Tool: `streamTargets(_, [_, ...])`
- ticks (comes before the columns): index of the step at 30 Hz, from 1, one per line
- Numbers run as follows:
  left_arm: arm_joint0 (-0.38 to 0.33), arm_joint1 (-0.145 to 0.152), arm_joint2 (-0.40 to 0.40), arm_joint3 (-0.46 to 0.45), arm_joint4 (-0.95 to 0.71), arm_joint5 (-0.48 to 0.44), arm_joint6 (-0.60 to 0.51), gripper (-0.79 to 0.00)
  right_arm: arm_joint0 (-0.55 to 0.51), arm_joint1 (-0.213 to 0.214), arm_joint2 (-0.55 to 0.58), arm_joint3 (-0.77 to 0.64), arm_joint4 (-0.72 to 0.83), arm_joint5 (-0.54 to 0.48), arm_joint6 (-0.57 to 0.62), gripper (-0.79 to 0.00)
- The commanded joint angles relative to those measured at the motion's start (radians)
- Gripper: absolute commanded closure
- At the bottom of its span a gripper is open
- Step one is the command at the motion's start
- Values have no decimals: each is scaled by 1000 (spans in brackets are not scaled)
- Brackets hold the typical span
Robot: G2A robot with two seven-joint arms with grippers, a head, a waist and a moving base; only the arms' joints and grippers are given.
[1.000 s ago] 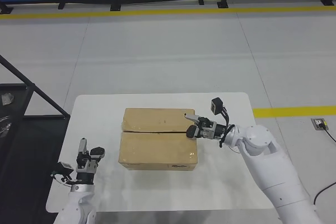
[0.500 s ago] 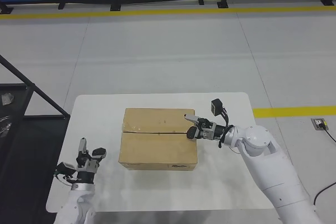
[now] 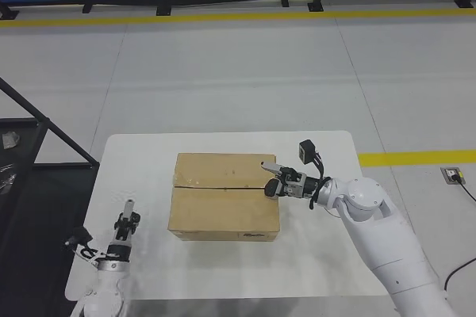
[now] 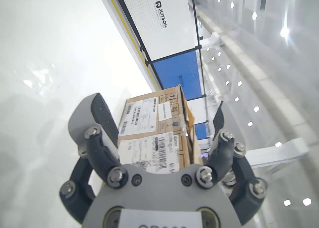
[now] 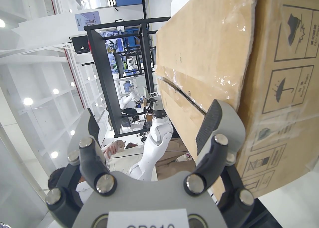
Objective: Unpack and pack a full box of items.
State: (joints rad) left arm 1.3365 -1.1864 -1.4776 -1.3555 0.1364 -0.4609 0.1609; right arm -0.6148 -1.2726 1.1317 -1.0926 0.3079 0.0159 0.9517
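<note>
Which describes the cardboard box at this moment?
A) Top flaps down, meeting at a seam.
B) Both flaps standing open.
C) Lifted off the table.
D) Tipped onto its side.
A: the box sits flat on the table, its two top flaps down and meeting along a thin seam, with the open right gripper at its edge.

Matt cardboard box [image 3: 224,214] — glossy tape [image 5: 231,81]; smooth table [image 3: 143,166].

The brown cardboard box [image 3: 224,196] sits flat near the middle of the white table [image 3: 317,253], its long sides running along the table's width. Its two top flaps are folded down and meet at a thin dark seam. Barcode labels and handling symbols mark its end faces.
</note>
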Motion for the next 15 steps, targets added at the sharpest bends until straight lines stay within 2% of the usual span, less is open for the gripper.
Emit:
streamTargets(1, [9, -2, 4, -8, -43, 2, -28, -785, 0, 0, 0, 0, 0, 0, 0, -785])
streamTargets(7, [8, -2, 0, -9, -28, 8, -19, -785, 0, 0, 0, 0, 0, 0, 0, -785])
streamTargets(11, [5, -7, 11, -26, 212, 133, 147, -785, 0, 0, 0, 0, 0, 0, 0, -785])
streamTargets(15, [-35, -8, 38, 21, 433, 227, 206, -785, 0, 0, 0, 0, 0, 0, 0, -785])
